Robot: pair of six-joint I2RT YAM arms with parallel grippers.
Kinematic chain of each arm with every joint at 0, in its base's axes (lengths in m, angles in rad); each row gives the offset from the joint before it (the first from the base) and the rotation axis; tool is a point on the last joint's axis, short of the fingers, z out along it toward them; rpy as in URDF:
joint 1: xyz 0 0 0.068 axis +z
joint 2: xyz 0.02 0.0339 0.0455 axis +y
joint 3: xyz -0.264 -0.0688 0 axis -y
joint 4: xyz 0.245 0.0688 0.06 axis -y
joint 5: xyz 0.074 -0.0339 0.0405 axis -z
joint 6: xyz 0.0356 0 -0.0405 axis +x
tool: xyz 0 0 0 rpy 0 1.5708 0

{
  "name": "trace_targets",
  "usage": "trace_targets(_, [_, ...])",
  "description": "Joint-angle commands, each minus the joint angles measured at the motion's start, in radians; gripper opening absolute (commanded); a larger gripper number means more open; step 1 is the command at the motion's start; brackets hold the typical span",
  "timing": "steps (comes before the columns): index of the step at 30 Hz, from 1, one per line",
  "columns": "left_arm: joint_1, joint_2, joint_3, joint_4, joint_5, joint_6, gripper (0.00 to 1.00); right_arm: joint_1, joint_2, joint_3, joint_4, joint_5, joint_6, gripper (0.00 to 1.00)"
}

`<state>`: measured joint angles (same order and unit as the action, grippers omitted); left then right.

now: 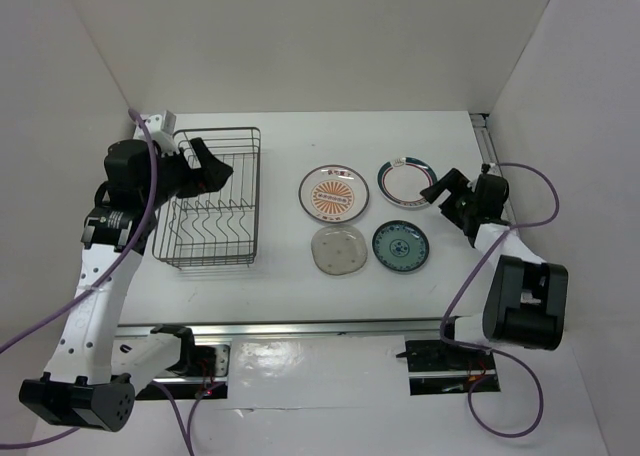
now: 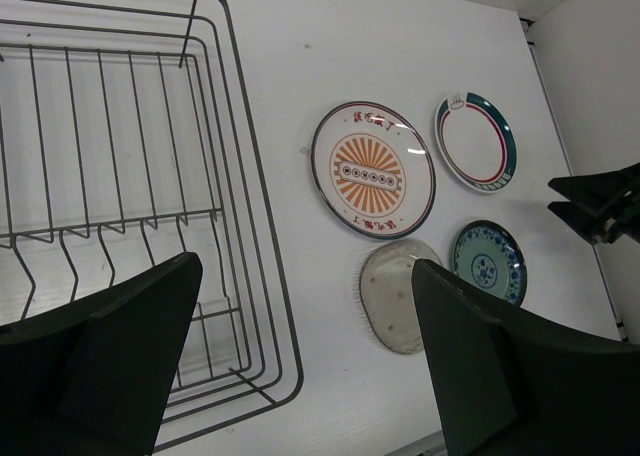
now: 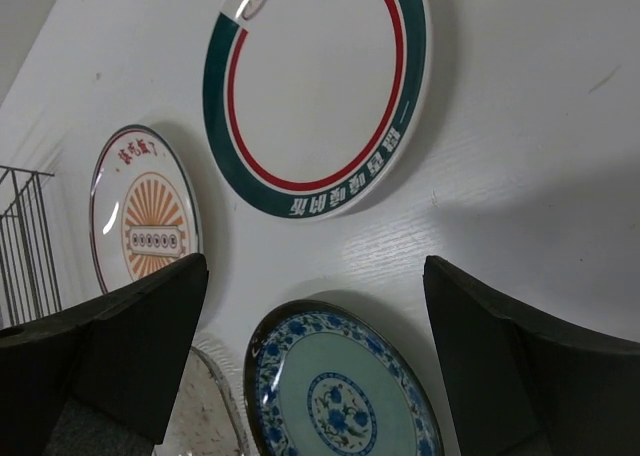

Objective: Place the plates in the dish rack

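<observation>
**A:** From above, what to note?

**B:** At left, dish rack (image 1: 208, 198), nothing in it. To its right, four lying flat on the table (image 1: 300, 136) in a square: sunburst plate (image 1: 333, 193) and banded plate (image 1: 408, 183) in the far row, beige plate (image 1: 338, 249) and teal plate (image 1: 401, 246) in the near row. Left gripper (image 1: 210, 166) above the rack. Right gripper (image 1: 437, 188) just beside the banded plate, probably lined up for a first pick.

**A:** From the left wrist?

**B:** Jaws wide apart, clamping nothing. Rack wires below, all four dishes off to the right.

**A:** From the right wrist?

**B:** Likewise spread and empty, framing banded and teal plates.
</observation>
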<state>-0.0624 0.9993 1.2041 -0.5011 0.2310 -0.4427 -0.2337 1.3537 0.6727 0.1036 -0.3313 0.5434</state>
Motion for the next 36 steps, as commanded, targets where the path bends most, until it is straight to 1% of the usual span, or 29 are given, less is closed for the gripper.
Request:
trace_targets(1, [-0.002,-0.018,-0.001,0.056,0.059,0.024,1.00,0.000,0.053,-0.033,0.217,-0.028,0.026,0.95])
trace_targets(3, [-0.002,-0.018,-0.001,0.056,0.059,0.024,1.00,0.000,0.067,-0.059,0.251,0.003,0.055,0.92])
trace_targets(4, [-0.002,-0.028,-0.001,0.056,0.068,0.024,1.00,0.000,0.076,-0.079,0.312,0.032,0.067,0.92])
trace_targets(6, [-0.002,-0.028,-0.011,0.065,0.068,0.024,1.00,0.000,0.067,-0.119,0.346,0.066,0.093,0.92])
trace_targets(7, [-0.002,-0.028,-0.011,0.065,0.068,0.024,1.00,0.000,0.067,-0.119,0.370,0.080,0.104,0.92])
trace_targets(10, [-0.002,-0.037,-0.011,0.065,0.077,0.024,1.00,0.000,0.131,-0.110,0.370,0.107,0.113,0.92])
trace_targets(11, [-0.002,-0.037,-0.011,0.065,0.086,0.024,1.00,0.000,0.145,-0.096,0.370,0.121,0.124,0.90])
trace_targets(15, [-0.002,-0.037,-0.011,0.075,0.087,0.033,1.00,0.000,0.208,-0.085,0.438,0.130,0.161,0.89])
trace_targets(19, [-0.002,-0.047,-0.011,0.075,0.096,0.033,1.00,0.000,0.309,-0.036,0.467,0.101,0.176,0.81])
trace_targets(23, [-0.002,-0.047,-0.011,0.075,0.096,0.033,1.00,0.000,0.387,0.008,0.469,0.110,0.185,0.79])
trace_targets(25, [-0.002,-0.047,-0.011,0.075,0.096,0.033,1.00,0.000,0.413,0.036,0.469,0.110,0.185,0.76])
trace_targets(26, [-0.002,-0.047,-0.011,0.075,0.096,0.033,1.00,0.000,0.441,0.036,0.469,0.110,0.194,0.76])
trace_targets(27, [-0.002,-0.047,-0.011,0.075,0.096,0.033,1.00,0.000,0.453,0.045,0.469,0.110,0.194,0.71])
trace_targets(29, [-0.002,-0.047,-0.011,0.075,0.096,0.033,1.00,0.000,0.487,0.045,0.488,0.101,0.205,0.71])
trace_targets(33, [-0.002,-0.047,-0.020,0.075,0.096,0.033,1.00,0.000,0.544,0.045,0.531,0.091,0.227,0.65])
trace_targets(36, [-0.002,-0.047,-0.020,0.075,0.096,0.033,1.00,-0.009,0.587,0.045,0.553,0.071,0.237,0.55])
